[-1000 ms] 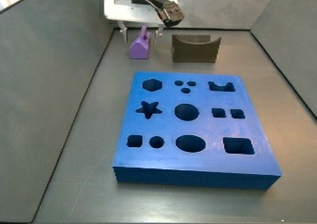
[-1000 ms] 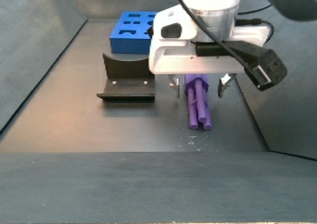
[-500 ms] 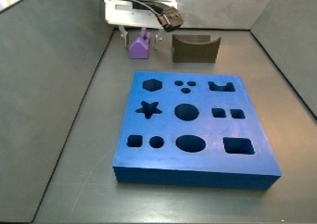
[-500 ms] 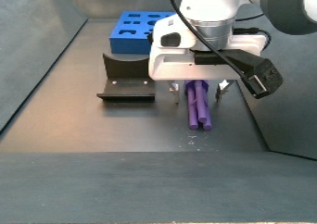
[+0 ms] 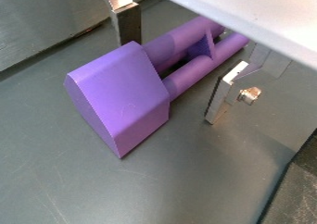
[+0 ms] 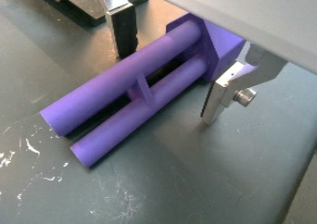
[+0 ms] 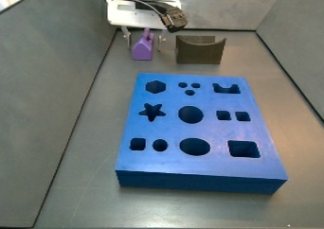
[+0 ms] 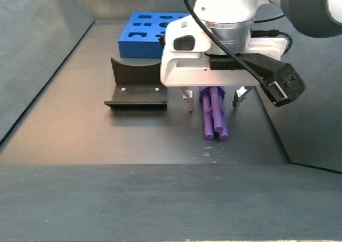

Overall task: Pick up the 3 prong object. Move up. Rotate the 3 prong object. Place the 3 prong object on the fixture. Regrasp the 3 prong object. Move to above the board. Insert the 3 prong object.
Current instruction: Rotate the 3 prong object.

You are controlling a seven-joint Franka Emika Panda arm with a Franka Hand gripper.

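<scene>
The claw (image 8: 215,90) hangs low over the purple pronged piece (image 8: 214,114), which lies flat on the dark worktop (image 8: 94,136) just beside the notched brown fixture (image 8: 135,86). Over the last second the claw has come down slightly, and in the last half second nothing visibly shifts, so the approach has most likely ended and the pick-up step is about to close.

Both wrist views show the two silver fingers (image 6: 229,89) spread, one on each side of the piece (image 6: 136,93), with a gap between the nearer finger and the purple surface; the piece is straddled, not yet pinched.

Long axis: in a side view the piece runs from 12 o'clock to 6 o'clock, its prongs (image 6: 99,126) pointing toward 6 o'clock and its blocky base (image 5: 118,98) under the claw at 12 o'clock. In a side view from the far end, only the base end (image 7: 143,49) shows, at 9 o'clock of the fixture (image 7: 199,50).

The blue board (image 7: 196,129) lies well apart at 6 o'clock of both, its holes empty.
</scene>
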